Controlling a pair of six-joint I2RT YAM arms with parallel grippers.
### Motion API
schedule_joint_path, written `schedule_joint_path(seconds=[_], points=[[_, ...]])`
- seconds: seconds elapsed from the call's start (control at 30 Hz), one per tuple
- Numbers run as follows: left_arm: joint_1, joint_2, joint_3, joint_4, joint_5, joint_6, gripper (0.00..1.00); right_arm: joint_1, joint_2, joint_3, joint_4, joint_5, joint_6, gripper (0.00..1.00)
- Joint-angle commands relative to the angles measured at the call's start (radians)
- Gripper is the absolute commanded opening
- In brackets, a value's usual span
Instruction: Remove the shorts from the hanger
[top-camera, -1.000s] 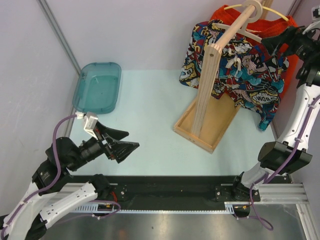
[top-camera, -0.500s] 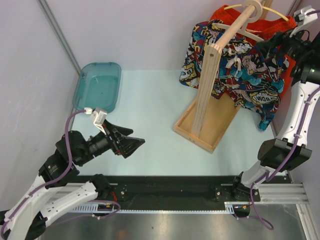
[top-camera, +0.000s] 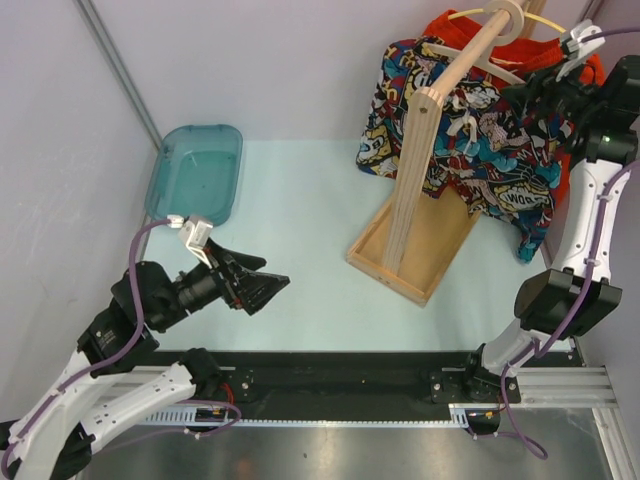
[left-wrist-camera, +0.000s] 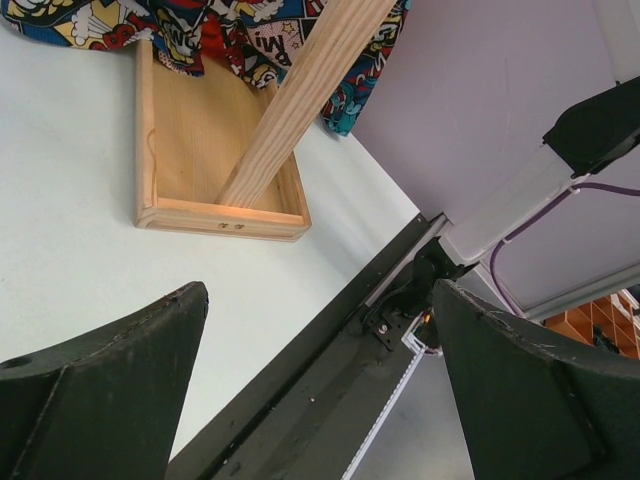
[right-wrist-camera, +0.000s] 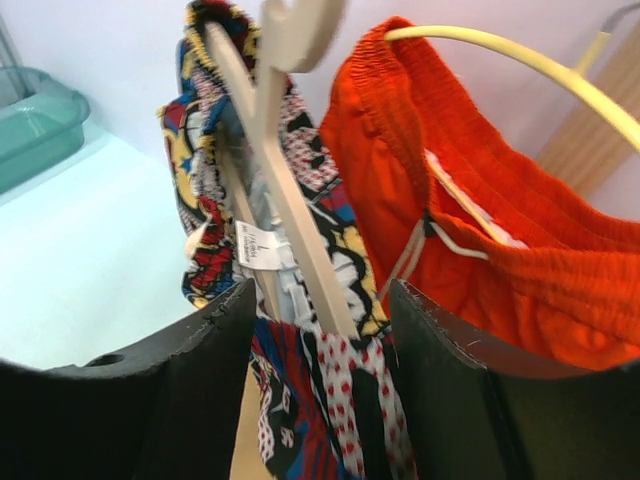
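Shorts not yet off: the printed pair (top-camera: 485, 150) and the orange pair (right-wrist-camera: 480, 230) both hang on the rack (top-camera: 425, 170) at one o'clock on the table (top-camera: 300, 220).
Fingers of the right gripper (right-wrist-camera: 320, 290) stand apart, one on each side of the wooden hanger (right-wrist-camera: 290, 190) and the printed cloth draped over it, not visibly clamped. The orange pair sits just beside, at its three o'clock, on a yellow hanger (right-wrist-camera: 500, 55). The left gripper (left-wrist-camera: 318, 295) gapes wide and empty at seven o'clock, well apart from the rack. By my reading the grab is only being set up, and pulling both pairs free is all left to do.
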Motion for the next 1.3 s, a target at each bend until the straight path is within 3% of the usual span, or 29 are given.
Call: schedule_joint_path(seconds=[0.0,0.13,0.33,0.57,0.63,0.73,1.07,1.27], points=[[-0.003,-0.024,0.007,0.032,-0.012,-0.026,0.99,0.069,0.001,-0.009,0.009,0.017,-0.123,0.59],[-0.003,-0.025,0.007,0.027,-0.011,-0.030,0.99,0.128,0.006,-0.007,-0.013,0.094,-0.224,0.57],[-0.003,-0.033,0.007,0.023,-0.007,-0.040,0.99,0.165,0.032,0.034,-0.057,0.112,-0.252,0.47],[-0.003,-0.038,0.008,0.020,-0.004,-0.043,0.99,0.188,0.012,0.033,-0.063,0.082,-0.250,0.23],[-0.003,-0.038,0.008,0.023,-0.003,-0.044,0.99,0.189,0.006,0.031,-0.045,0.069,-0.224,0.22],[-0.003,-0.038,0.005,0.024,-0.001,-0.046,0.99,0.195,-0.013,0.017,-0.001,0.068,-0.168,0.04],[-0.003,-0.059,-0.026,0.040,0.006,-0.055,0.99,0.203,-0.184,-0.228,0.384,0.129,0.108,0.00],[-0.003,-0.073,-0.039,0.049,0.008,-0.043,0.99,0.199,-0.266,-0.302,0.420,0.236,0.319,0.00]])
